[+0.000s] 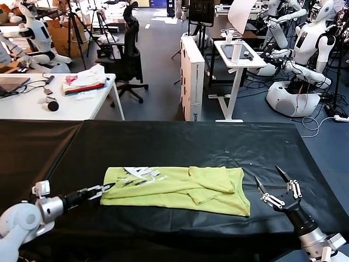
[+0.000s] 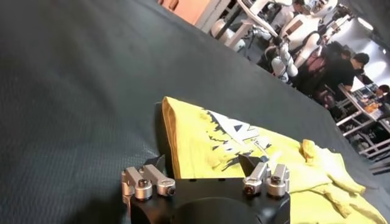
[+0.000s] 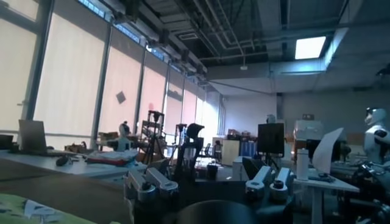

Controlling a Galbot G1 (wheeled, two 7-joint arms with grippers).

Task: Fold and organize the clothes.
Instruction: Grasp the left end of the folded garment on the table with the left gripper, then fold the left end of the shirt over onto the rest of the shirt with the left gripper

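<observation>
Here the left arm reaches low, the right stays raised, both jaws wide, flanking the folded T-shirt.

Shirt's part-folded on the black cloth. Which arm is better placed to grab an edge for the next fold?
Probably left. The left gripper is open, low at the lime-yellow T-shirt's printed end, fingertips almost at its edge. The right gripper is open too, but stands off the other end, raised and tilted upward.

Robotics lab; white humanoid robots, desks, tripods around.

No readable text, labels or numbers anywhere.
</observation>
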